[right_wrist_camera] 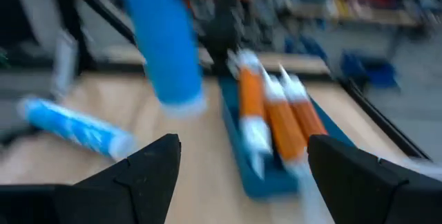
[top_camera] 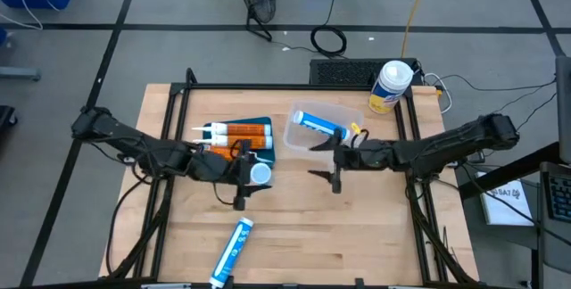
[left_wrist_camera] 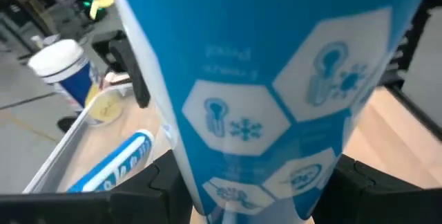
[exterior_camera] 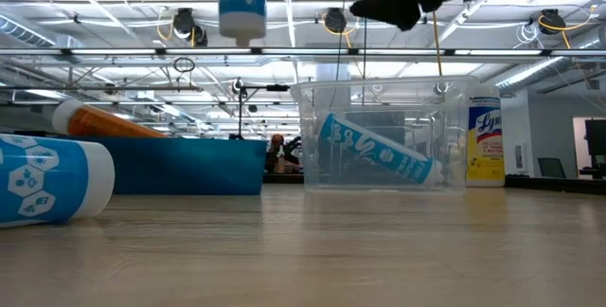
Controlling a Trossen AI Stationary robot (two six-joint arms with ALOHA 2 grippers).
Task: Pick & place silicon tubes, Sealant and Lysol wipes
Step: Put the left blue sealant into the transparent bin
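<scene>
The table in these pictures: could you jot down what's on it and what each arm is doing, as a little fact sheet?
Left gripper: shut on a blue tube, lifted off the table
Right gripper: fingers open, empty, beside the clear bin
Clear bin: one blue tube inside
Blue tray: orange nozzle tubes
Lysol wipes: upright at the far right corner
Table front: another blue tube lying flat

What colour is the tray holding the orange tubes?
Dark teal-blue tray, clearest in the high view.
</scene>
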